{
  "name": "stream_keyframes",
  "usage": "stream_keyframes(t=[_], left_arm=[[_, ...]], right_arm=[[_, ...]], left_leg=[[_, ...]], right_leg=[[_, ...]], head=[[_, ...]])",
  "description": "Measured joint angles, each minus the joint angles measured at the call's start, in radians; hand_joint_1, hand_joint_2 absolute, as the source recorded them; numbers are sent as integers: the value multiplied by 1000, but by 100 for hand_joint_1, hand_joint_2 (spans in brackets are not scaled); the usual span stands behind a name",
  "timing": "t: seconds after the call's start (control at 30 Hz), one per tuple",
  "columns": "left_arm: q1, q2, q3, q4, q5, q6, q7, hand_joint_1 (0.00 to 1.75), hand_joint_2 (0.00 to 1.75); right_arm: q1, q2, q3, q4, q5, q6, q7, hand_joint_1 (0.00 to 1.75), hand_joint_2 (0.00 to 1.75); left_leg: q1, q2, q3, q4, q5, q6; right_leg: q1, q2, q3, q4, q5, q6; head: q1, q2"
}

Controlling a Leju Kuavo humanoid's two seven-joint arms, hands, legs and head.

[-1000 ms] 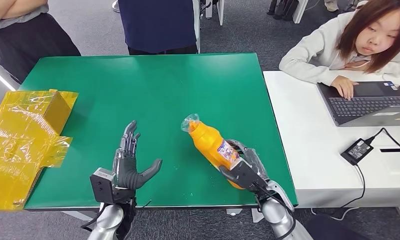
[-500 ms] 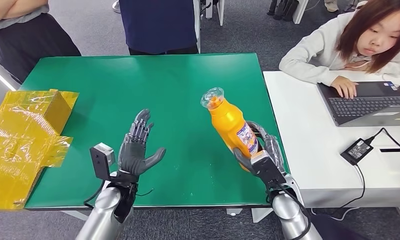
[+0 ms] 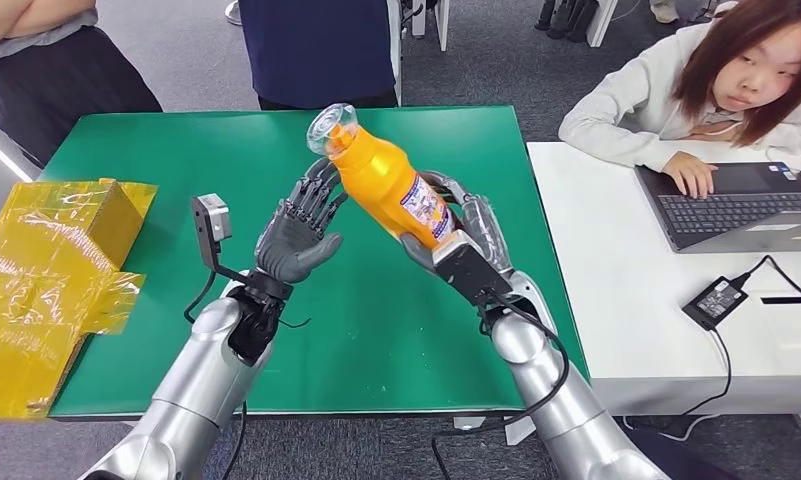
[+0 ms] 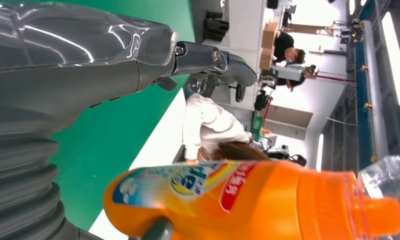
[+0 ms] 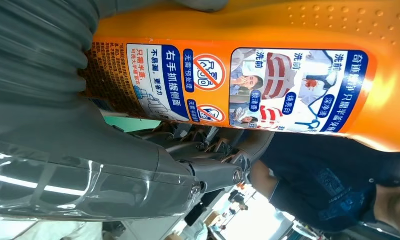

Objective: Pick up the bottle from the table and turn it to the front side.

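Orange bottle [image 3: 386, 180]: held above green table [image 3: 176, 150], tilted, clear-wrapped cap end up toward far left, printed label facing right wrist camera. Right hand [image 3: 466, 245]: fingers wrapped round bottle's lower body, carrying it. Left hand [image 3: 301, 235]: raised just beside bottle, fingers spread, tips at bottle's neck; contact uncertain, nothing gripped. Yellow wrapped box [image 3: 46, 260]: table's left edge. Laptop [image 3: 736, 205]: white side desk, person's hand on it.

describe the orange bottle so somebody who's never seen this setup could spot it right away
Look above the middle of the green table, where the two silver arms meet. The right hand holds the orange bottle tilted in the air. It is bright orange, with clear wrap over its cap.
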Motion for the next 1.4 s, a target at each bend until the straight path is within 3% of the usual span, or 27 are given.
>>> stream_keyframes(t=[0.47,0.97,1.4], left_arm=[[-5,18,-32,-7,16,-1,-8,0,175],[-25,29,-71,-58,-71,176,-97,0,175],[-35,42,-44,-49,19,148,-65,0,175]], right_arm=[[-57,39,7,97,-2,10,-3,175,175],[-109,103,8,223,24,59,-8,175,175],[-125,132,34,236,53,99,-16,175,175]], left_leg=[[0,0,-1,0,0,0],[0,0,-1,0,0,0],[0,0,-1,0,0,0]], right_leg=[[0,0,0,-1,0,0],[0,0,0,0,0,0],[0,0,0,0,0,0]], head=[[0,0],[0,0],[0,0]])
